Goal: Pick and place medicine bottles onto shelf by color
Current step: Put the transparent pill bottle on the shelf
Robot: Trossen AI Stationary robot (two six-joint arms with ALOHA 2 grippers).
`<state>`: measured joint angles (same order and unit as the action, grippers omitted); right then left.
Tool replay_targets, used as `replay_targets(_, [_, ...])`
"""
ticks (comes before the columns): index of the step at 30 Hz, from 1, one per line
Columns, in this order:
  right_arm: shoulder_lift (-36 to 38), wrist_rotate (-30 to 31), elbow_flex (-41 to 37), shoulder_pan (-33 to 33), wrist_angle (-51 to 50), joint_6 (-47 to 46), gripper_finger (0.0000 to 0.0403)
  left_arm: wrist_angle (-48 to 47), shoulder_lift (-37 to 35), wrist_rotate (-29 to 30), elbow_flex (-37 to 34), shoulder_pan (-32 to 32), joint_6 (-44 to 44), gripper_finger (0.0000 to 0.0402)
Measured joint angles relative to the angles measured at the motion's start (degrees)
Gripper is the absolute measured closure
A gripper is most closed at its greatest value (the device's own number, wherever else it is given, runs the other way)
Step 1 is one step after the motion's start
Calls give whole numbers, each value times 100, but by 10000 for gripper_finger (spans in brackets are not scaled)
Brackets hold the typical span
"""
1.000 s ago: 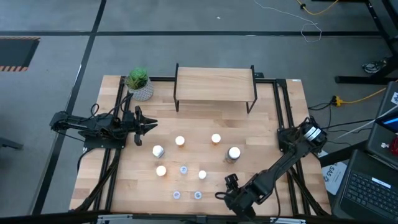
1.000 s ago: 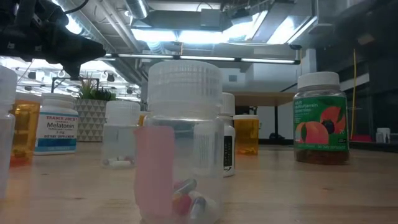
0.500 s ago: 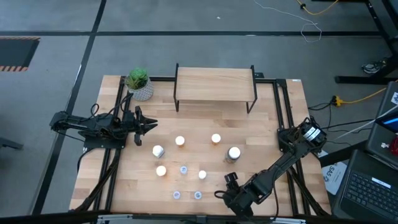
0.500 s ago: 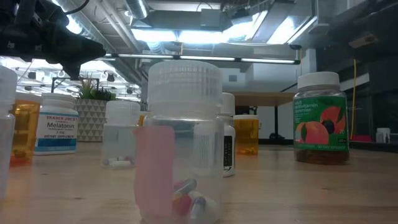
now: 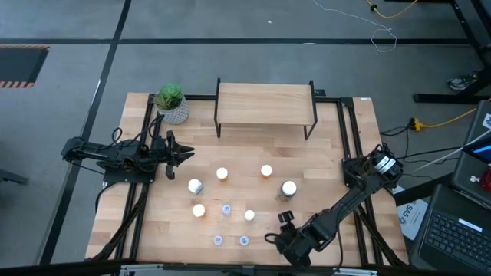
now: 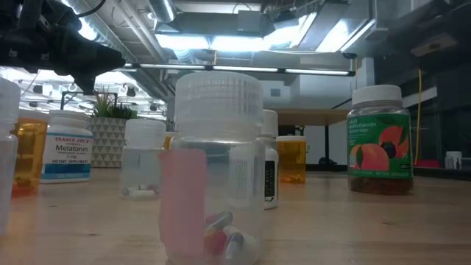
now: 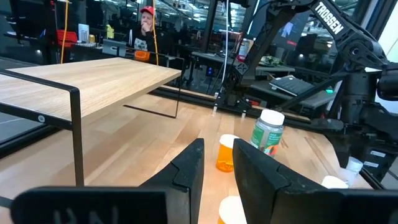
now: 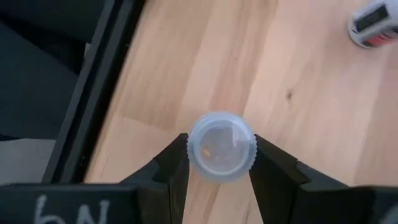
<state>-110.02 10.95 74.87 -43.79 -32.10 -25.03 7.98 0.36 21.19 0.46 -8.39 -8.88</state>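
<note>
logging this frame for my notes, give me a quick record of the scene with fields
right end effector: near the table's front edge, fingers touching both sides of a small clear bottle
left end effector: waits at the table's left side, empty
shelf: nothing on top
green bottle: upright on table
plant: back left corner

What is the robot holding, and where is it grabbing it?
The right gripper pinches a tiny clear-bluish bottle by the sides of its round cap. The left gripper holds nothing.
</note>
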Motion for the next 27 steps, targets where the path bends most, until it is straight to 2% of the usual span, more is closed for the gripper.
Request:
replay_targets(3, [130, 160, 66, 83, -349, -185, 263, 0, 2, 0, 1, 1, 0, 321])
replay_targets(7, [271, 393, 577, 180, -1240, -312, 263, 1, 2, 0, 1, -1, 0, 321])
replay_targets(15, [299, 724, 2431, 168, -3198, 371, 263, 3, 0, 0, 1, 1, -2, 321])
replay_targets(17, [299, 1054, 2987, 169, -3854, 445, 263, 0, 1, 0, -1, 0, -1, 321])
replay_targets(21, [304, 2084, 3963, 244, -5047, 585, 263, 1, 1, 1, 1, 1, -2, 321])
replay_targets(25, [304, 3226, 4825, 541, -5769, 582, 263, 1, 2, 0, 1, 1, 0, 321])
replay_targets(27, [304, 3668, 5162, 761, -5795, 634, 263, 1, 1, 0, 0, 0, -2, 321])
